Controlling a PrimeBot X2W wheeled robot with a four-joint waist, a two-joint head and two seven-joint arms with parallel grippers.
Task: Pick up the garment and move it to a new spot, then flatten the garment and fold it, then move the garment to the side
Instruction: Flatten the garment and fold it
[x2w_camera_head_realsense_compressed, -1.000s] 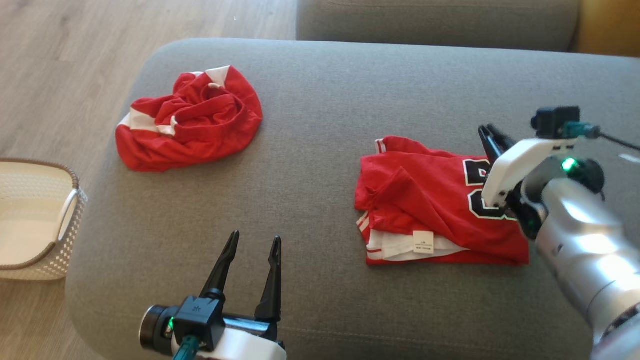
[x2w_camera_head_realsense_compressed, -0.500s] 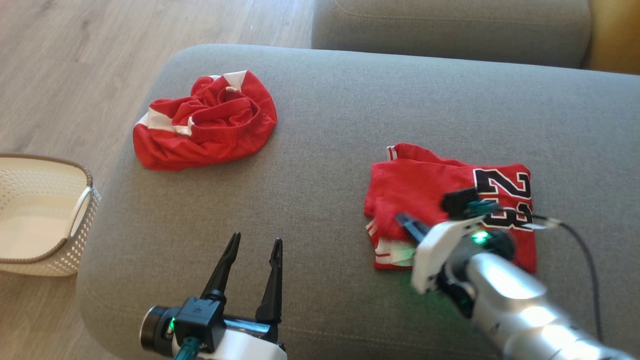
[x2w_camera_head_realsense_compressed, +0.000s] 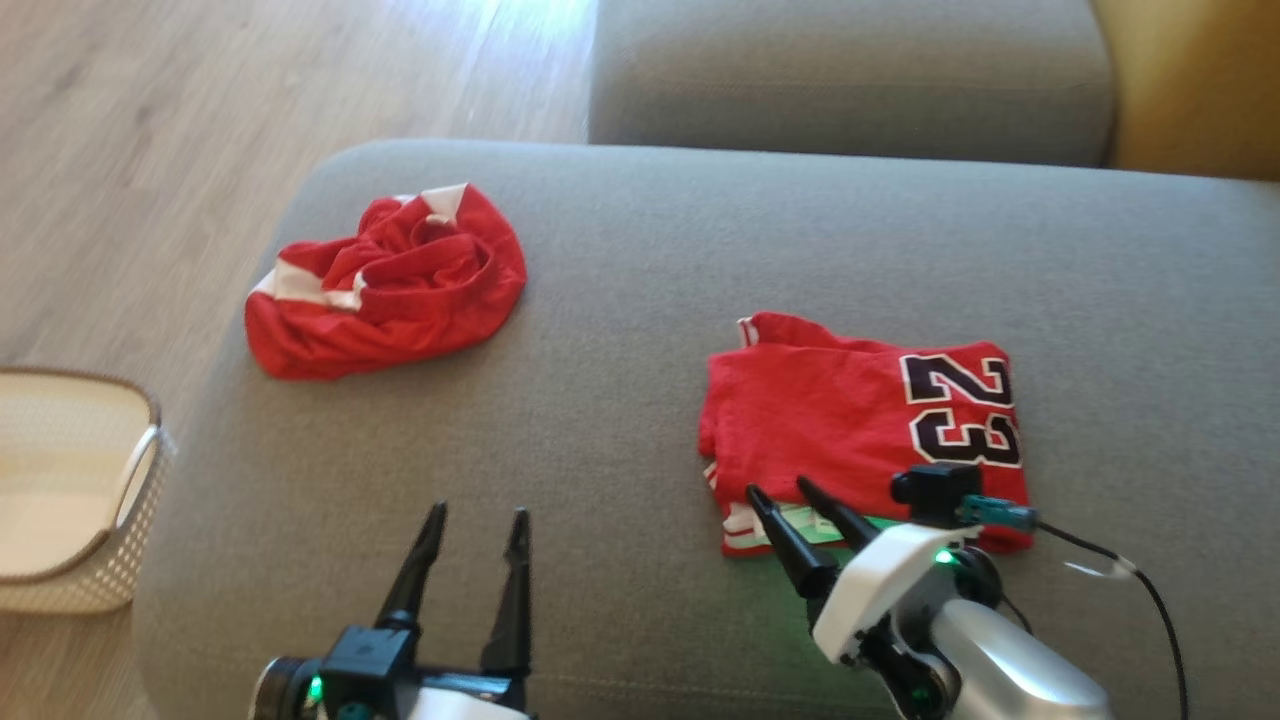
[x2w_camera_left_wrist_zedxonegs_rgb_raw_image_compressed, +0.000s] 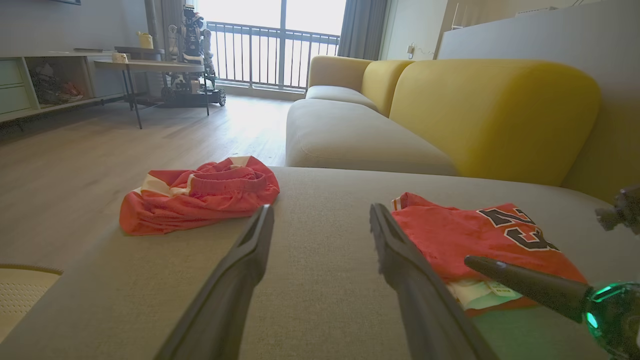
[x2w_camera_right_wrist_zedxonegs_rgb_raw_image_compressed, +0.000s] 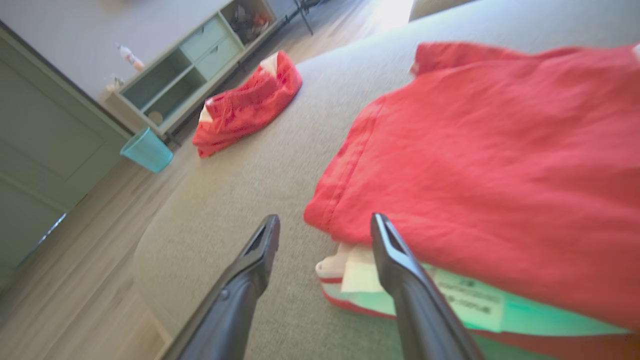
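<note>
A wide grey sofa cushion (x2w_camera_head_realsense_compressed: 620, 300) takes up most of the head view, its near edge cut off by the bottom of the frame, with pale wooden floor (x2w_camera_head_realsense_compressed: 150, 150) to its left. A second grey seat section (x2w_camera_head_realsense_compressed: 850, 80) lies beyond it and a yellow backrest (x2w_camera_head_realsense_compressed: 1190, 90) is clipped at the top right corner. The folded jersey (x2w_camera_head_realsense_compressed: 830, 420), red with a black "23" on its right part, lies flat on the right half of the cushion. Its lower layers show as a thin white and red strip along the near edge, tinted green by the arm's light. A crumpled red garment (x2w_camera_head_realsense_compressed: 385, 285) with white bands sits well apart near the cushion's far left corner, its shape lost in its own folds. A white woven basket (x2w_camera_head_realsense_compressed: 135, 490) stands on the floor at the left, cut off by the frame edge. The right gripper (x2w_camera_head_realsense_compressed: 775, 487) has its fingers spread and holds nothing. Its tips are at the jersey's near left corner, both over its near edge in the head view; contact cannot be judged. The left gripper (x2w_camera_head_realsense_compressed: 480, 510) hangs over bare cushion, fingers apart and empty, its body clipped below. A small white label (x2w_camera_right_wrist_zedxonegs_rgb_raw_image_compressed: 467, 297) under the top layer is too blurred to read.
</note>
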